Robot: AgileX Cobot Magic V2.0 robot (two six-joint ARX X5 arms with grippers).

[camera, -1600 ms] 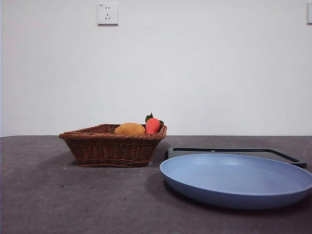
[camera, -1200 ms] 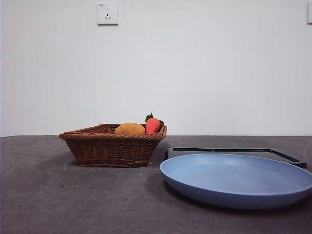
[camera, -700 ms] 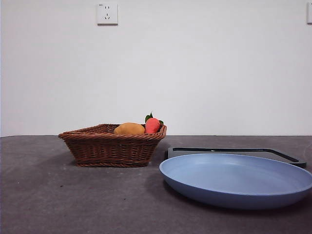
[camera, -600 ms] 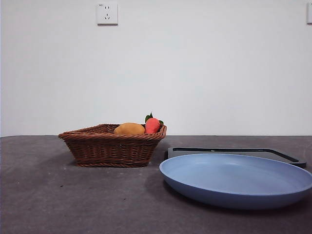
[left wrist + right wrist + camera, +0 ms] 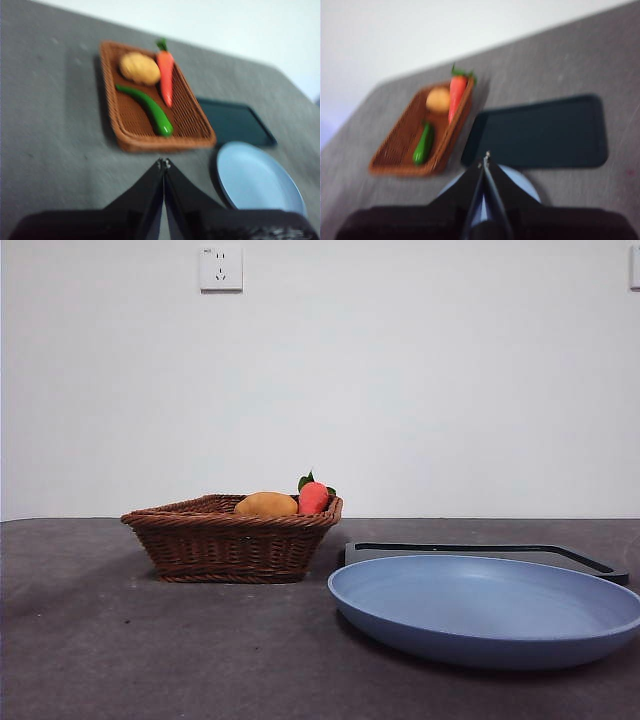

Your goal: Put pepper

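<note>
1. Left gripper is hanging high above the table, jaws pressed together, holding nothing.
2. Right gripper is likewise hanging closed and empty short of the blue plate.
3. Pepper is lying in the wicker basket, beside the carrot and the yellow fruit.
4. Front view is showing nothing shifted from the earlier frames.
</note>
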